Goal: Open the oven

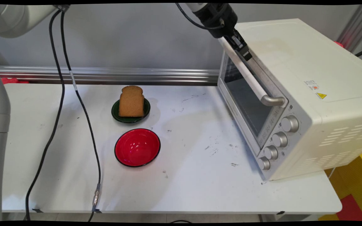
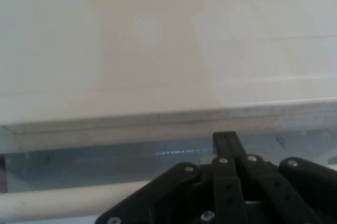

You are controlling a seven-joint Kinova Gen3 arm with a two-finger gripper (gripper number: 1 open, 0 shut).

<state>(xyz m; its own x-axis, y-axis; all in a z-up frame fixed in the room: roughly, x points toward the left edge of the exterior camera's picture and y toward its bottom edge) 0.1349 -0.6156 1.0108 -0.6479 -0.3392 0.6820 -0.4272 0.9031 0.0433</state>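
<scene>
Black two-finger gripper at the far end of the toaster oven's door handle, at the top of the door, reaching down from the upper edge of the main view. Fingers pressed close together against the handle bar, not clamped around it; in the hand view, only one fingertip visible above the black linkage, with the pale handle bar running out to the left beneath it. Door glass just below, door seemingly closed or nearly so.

Cream toaster oven standing on the right side of the white counter, its front angled toward the middle, four silver knobs in a slanted row at the near end of the front.

Well apart to the left, a slice of brown bread upright on a small dark green plate. Just in front of it, an empty red bowl with a black rim. Two black cables hanging down across the counter's left side.
</scene>
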